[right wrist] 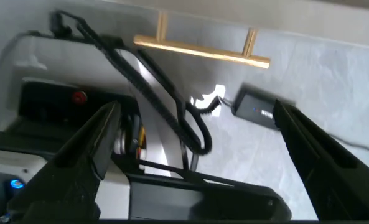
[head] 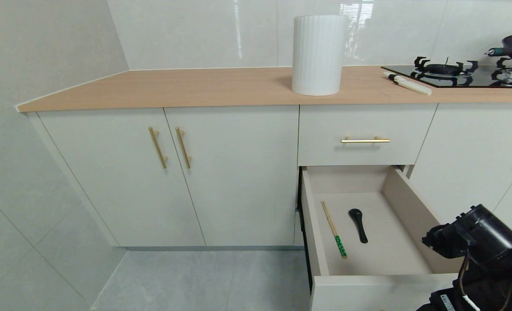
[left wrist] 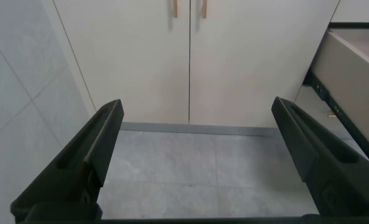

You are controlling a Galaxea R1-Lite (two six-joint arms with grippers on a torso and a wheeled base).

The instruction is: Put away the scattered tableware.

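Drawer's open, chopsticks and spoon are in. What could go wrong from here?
1. The knife lies on the counter by the stove; shutting the drawer now would leave it out.
2. The drawer juts out beside the right gripper, so lifting towards the counter might clip its front.
3. The chopsticks and spoon lie loose; a hard push could slide them about.

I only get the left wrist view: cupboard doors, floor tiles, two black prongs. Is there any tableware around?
Observer: Yes. The head view shows chopsticks lying in an open drawer.
Operator: Anything else in there?
Observer: A black spoon lies beside them, not touching.
Operator: Is anything left out?
Observer: A knife lies on the counter by the stove.
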